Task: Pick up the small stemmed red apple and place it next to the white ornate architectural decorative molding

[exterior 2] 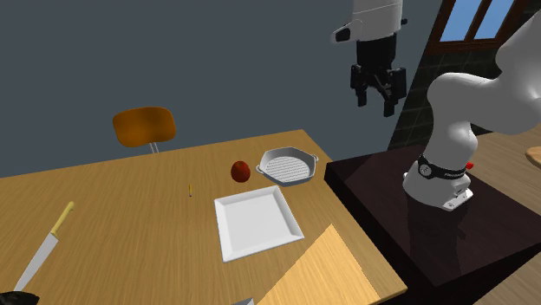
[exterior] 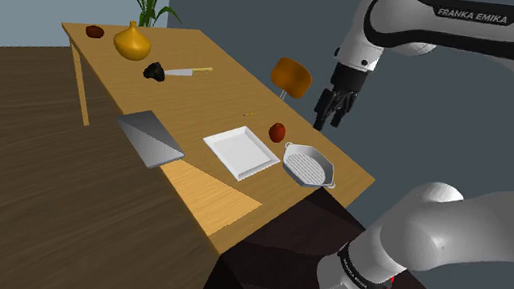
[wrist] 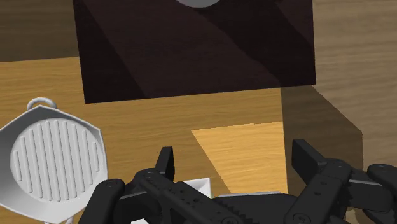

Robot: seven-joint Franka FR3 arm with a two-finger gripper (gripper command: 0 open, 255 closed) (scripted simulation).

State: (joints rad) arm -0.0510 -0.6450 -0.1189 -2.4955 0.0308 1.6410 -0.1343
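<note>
**Item 1.** White square panel (exterior: 241,152): flat with a raised rim, lying on the wooden table (exterior: 221,94). Judged to be the molding (its ornament is too faint to confirm).

**Item 2.** Apple (exterior: 277,132): small and dark red. It sits on the table just beside the panel's far corner and near the ribbed pan. Probably light, firm and smooth-skinned, so liable to roll. Best pinched from above across its widest girth.

**Item 3.** Ribbed grey pan (exterior: 309,165): sits by the table's edge.

**Item 4.** Gripper (exterior: 328,120): fingers spread and empty, pointing down. It hangs high above the table, well apart from the apple, and the arm arches over from the dark stand (exterior: 271,261).
</note>
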